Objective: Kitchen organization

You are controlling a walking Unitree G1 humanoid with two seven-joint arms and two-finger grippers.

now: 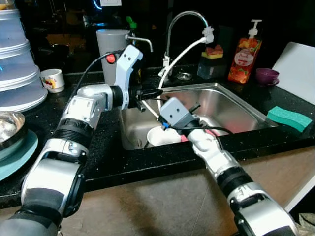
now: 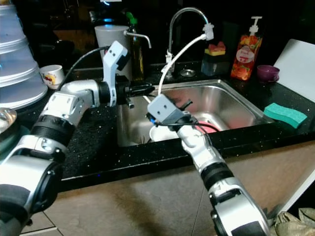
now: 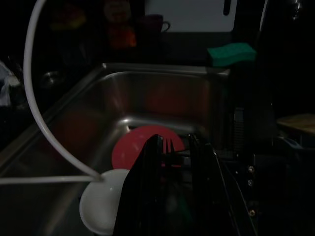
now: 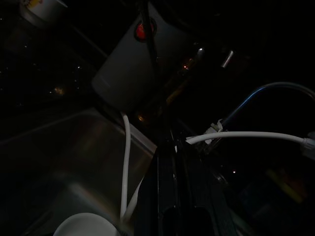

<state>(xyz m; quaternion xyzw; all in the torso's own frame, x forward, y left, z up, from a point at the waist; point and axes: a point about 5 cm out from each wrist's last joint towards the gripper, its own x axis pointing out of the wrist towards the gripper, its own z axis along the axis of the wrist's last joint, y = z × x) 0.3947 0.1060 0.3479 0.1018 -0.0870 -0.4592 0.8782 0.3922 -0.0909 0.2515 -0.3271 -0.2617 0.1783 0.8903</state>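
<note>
A steel sink [image 1: 241, 98] holds a white bowl [image 1: 162, 136] and a red plate [image 3: 130, 147]. A white hose [image 1: 182, 51] runs from the faucet [image 1: 184, 17] down into the sink. My left gripper [image 1: 150, 92] reaches over the sink's left rim. Its fingers [image 3: 152, 162] are open, and a fork's tines show between the tips above the red plate. My right gripper [image 1: 173, 114] is held well above the sink, pointing back toward the faucet. Its fingers are a dark mass in the right wrist view.
On the black counter, a soap bottle [image 1: 243, 56], sponge holder [image 1: 212, 56] and purple cup [image 1: 267, 75] stand behind the sink. A green sponge [image 1: 289, 118] lies at the right. On the left stand a grey pitcher [image 1: 110, 49], small mug [image 1: 52, 78], stacked containers [image 1: 17, 64] and a metal bowl [image 1: 10, 125].
</note>
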